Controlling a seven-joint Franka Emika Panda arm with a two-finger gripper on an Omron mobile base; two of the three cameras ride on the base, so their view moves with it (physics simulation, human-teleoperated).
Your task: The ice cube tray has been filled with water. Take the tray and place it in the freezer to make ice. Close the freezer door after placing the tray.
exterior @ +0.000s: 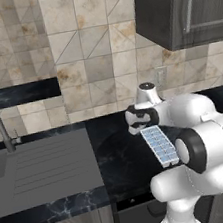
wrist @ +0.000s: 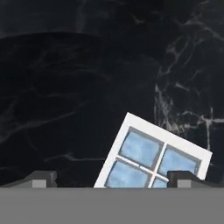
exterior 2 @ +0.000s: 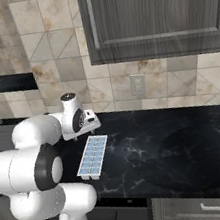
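The arm (exterior: 198, 136) is glossy white, built of fat rounded segments like stacked cylinders and bulbs. Black bands ring its joints: one broad dark collar at the big joint nearest the cameras, another on the wrist. A small grey disc caps the wrist's top. The gripper (wrist: 111, 178) has two small dark fingertips (wrist: 41, 178), blocky with grey faces.

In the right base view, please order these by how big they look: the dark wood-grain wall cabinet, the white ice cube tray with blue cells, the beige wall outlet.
1. Dark wood-grain wall cabinet, largest by far.
2. White ice cube tray with blue cells.
3. Beige wall outlet, smallest, though it sits farther from the camera than the tray.
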